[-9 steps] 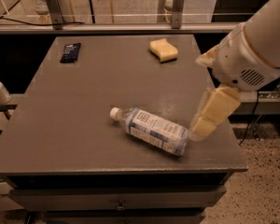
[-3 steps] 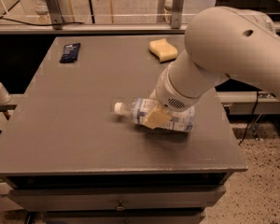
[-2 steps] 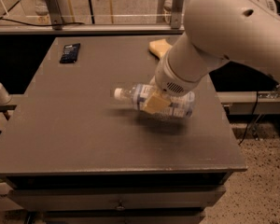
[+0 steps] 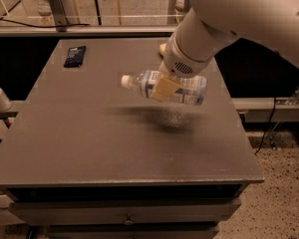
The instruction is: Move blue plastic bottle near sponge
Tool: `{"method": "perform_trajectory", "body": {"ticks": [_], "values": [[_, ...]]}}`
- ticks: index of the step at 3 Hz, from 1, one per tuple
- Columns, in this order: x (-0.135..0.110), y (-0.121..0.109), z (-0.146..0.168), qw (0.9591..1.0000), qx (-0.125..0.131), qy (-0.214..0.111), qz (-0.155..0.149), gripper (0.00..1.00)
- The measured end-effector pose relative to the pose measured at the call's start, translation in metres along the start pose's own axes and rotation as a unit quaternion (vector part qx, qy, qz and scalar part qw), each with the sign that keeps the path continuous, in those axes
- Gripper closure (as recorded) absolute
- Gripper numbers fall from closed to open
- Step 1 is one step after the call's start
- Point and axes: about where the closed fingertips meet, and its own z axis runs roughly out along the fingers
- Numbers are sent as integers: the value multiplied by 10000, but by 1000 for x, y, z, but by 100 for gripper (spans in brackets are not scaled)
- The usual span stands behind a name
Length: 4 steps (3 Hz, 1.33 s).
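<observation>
The blue plastic bottle (image 4: 182,87) is clear with a white cap and a white-and-blue label. It hangs on its side above the middle of the grey table (image 4: 89,143), cap pointing left, with its shadow on the surface below. My gripper (image 4: 165,87) is shut on the bottle's middle, and one pale yellow pad shows on its near side. The sponge (image 4: 162,49) is almost fully hidden behind my arm at the far right of the table; only a small yellow edge shows.
A small dark blue flat packet (image 4: 74,56) lies at the table's far left. A rail with metal posts (image 4: 55,6) runs behind the table. A drawer front (image 4: 124,215) sits below the front edge. Speckled floor (image 4: 284,183) lies to the right.
My gripper closed on the lying bottle and lifted it off the table. It has carried the bottle up and toward the far side, and my arm now covers most of the sponge.
</observation>
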Motion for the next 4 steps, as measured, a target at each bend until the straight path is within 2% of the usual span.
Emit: {"method": "perform_trajectory", "body": {"ticks": [1, 2, 3, 4], "values": [[20, -15, 6, 9997, 176, 137, 24, 100], [53, -47, 11, 9981, 506, 318, 114, 100], [83, -87, 15, 9956, 812, 461, 77, 100], [103, -120, 23, 9942, 921, 545, -72, 100]]}}
